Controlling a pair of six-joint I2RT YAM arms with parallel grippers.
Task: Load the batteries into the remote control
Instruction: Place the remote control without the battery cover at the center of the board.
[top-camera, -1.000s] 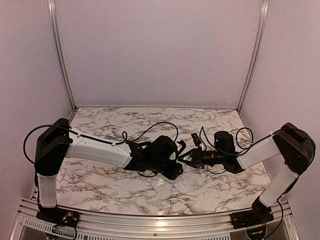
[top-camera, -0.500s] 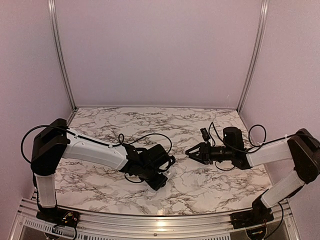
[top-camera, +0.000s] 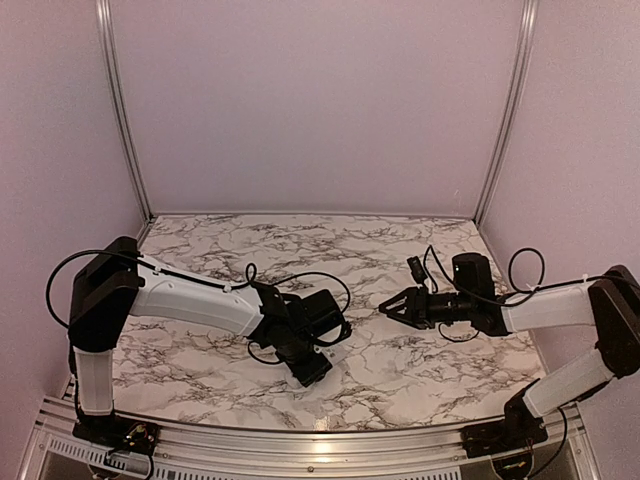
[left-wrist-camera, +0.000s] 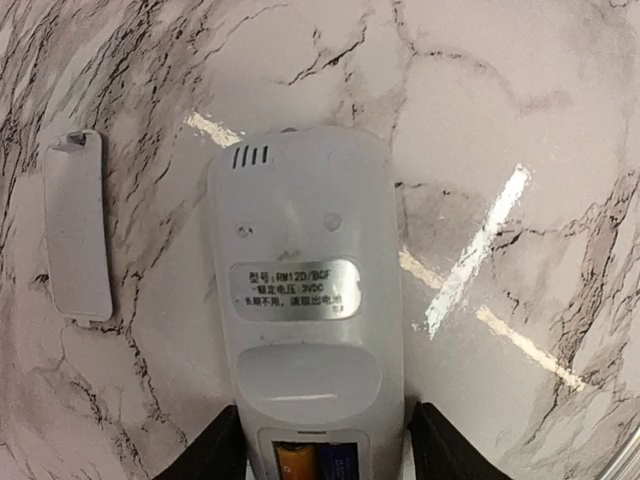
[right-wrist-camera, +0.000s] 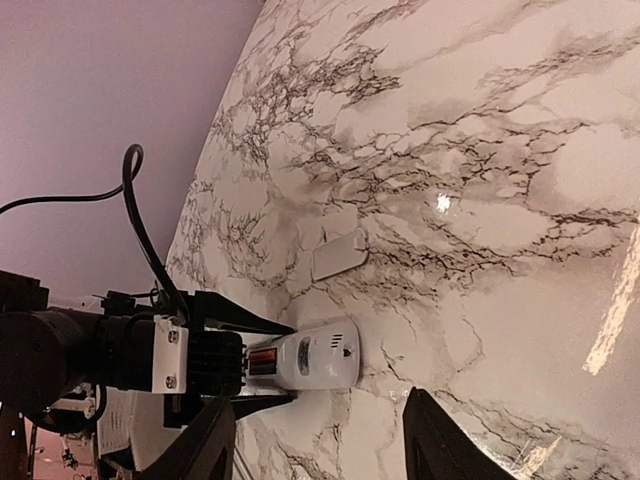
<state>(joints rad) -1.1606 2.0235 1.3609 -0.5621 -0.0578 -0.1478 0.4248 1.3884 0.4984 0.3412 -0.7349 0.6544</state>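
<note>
Your left fingers (left-wrist-camera: 435, 455) straddle the battery end of the remote control (left-wrist-camera: 305, 300), which lies back-up on the worktop (left-wrist-camera: 500, 120). You cannot tell whether they press its sides. Both batteries (left-wrist-camera: 295, 465) sit in its open bay. The loose cover (left-wrist-camera: 78, 228) lies just beside it. Your right fingers (right-wrist-camera: 440, 440) hang spread wide, holding nothing, well apart from the remote control.

Soft, even, pinkish light, moderately bright. The glossy bench (left-wrist-camera: 500, 120) throws white glare streaks at the right of both wrist views. The remote control (left-wrist-camera: 305, 200) is sharp close up; the overhead view is softer, its side rails (top-camera: 118, 110) slightly bowed.
</note>
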